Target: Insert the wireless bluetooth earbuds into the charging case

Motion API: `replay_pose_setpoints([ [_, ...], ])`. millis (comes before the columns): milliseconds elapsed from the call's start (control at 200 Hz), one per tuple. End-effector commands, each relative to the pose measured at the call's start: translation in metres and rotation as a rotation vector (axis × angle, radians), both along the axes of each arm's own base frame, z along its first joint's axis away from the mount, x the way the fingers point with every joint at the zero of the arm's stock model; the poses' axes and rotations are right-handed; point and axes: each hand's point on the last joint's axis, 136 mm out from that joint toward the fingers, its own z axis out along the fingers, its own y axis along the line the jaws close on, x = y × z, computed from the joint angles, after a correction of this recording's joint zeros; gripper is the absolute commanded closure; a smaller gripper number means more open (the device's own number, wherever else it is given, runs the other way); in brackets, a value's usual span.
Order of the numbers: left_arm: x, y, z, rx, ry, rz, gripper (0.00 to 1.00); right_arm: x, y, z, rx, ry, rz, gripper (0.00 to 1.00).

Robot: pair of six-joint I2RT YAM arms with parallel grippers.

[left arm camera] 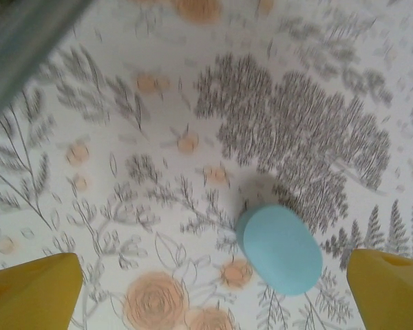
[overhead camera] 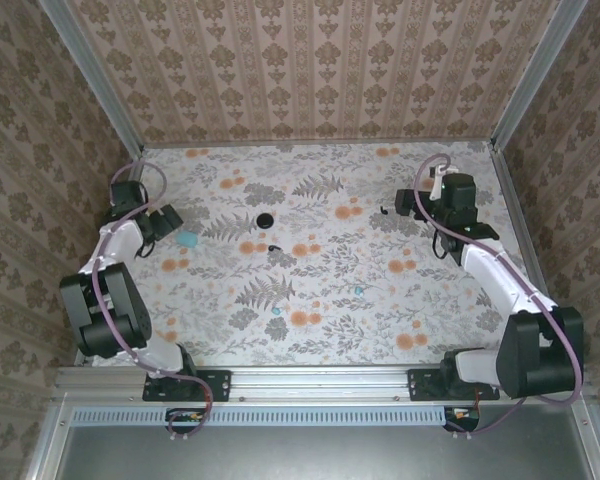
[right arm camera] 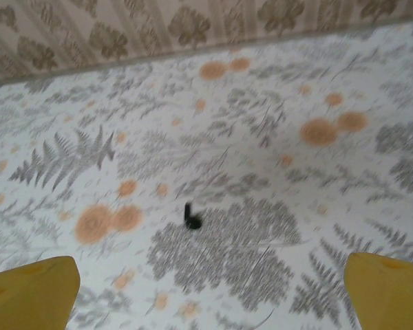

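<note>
- Left gripper [left arm camera: 212,278]: yellow fingers [left arm camera: 34,289] spread wide, nothing held.
- Teal charging case [left arm camera: 279,249], lid closed, lies on the floral table [overhead camera: 310,320] at the left, just off the fingertips.
- Right gripper [right arm camera: 210,275]: wide open, empty.
- One black earbud [right arm camera: 191,216] lies ahead of it, far right.
- Second earbud [overhead camera: 275,247] lies mid-table, near the black round disc [overhead camera: 265,219].

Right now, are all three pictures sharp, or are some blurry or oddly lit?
Top external view: sharp and evenly lit, no glare. Left wrist view: the floral table is smeared, but the teal charging case reads fairly clearly, with a soft shadow just above it in the picture. Right wrist view: soft all over, and the black earbud is a fuzzy speck.
</note>
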Motion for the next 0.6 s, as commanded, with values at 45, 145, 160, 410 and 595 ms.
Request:
replay_pose_setpoints([
  [45, -0.006, -0.019, -0.01, -0.111, 0.089, 0.016, 0.07, -0.026, 0.036, -0.009, 0.078, 0.094, 0.068, 0.0],
  [145, -0.004, -0.027, -0.022, -0.122, 0.137, 0.009, 0.1, -0.033, 0.057, -0.015, 0.068, 0.108, 0.113, 0.0],
  [160, -0.003, -0.028, -0.023, -0.124, 0.144, 0.005, 0.1, -0.034, 0.06, -0.017, 0.065, 0.112, 0.119, 0.0],
  [410, 0.015, -0.041, -0.04, -0.124, 0.202, -0.014, 0.13, -0.041, 0.094, -0.033, 0.078, 0.179, 0.191, 0.0],
  [595, 0.022, -0.045, -0.055, -0.126, 0.241, -0.015, 0.25, -0.039, 0.104, -0.034, 0.075, 0.196, 0.217, 0.0],
])
